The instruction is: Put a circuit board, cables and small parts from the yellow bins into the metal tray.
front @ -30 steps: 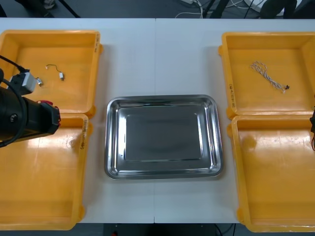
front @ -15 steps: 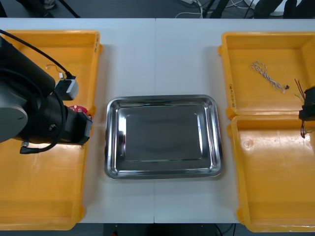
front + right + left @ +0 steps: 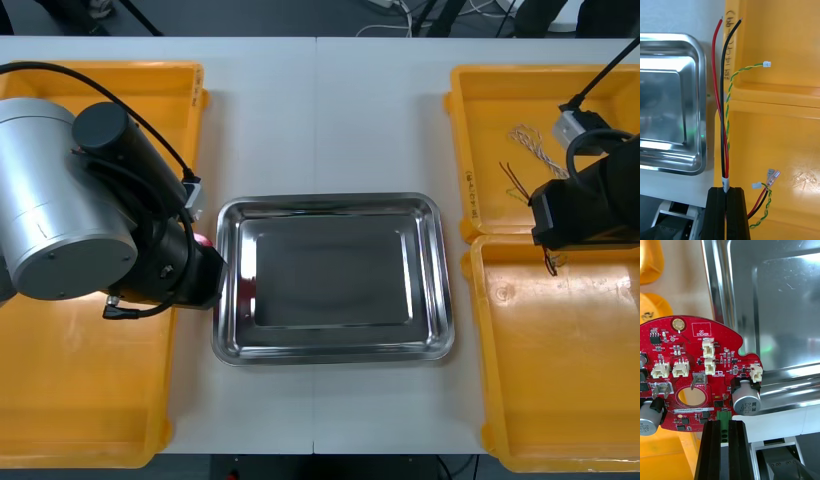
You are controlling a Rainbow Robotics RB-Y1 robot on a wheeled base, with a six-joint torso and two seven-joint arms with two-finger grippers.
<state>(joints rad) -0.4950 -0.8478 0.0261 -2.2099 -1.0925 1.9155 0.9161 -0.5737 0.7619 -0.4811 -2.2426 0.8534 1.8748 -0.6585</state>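
Meanwhile, L gripper pinched a round red circuit board by its edge, partly over the left yellow bins and the left rim of the metal tray. R gripper, jaws clamped on a red, black & yellow-green cable bundle, hung over the right bins, at their inner edge nr the tray.

Centre frame: tray; left bins and right bins flank it. In left gripper: board, at tray's left rim. In right gripper: cables, over right bins' seam. In upper-right bin: loose cable.
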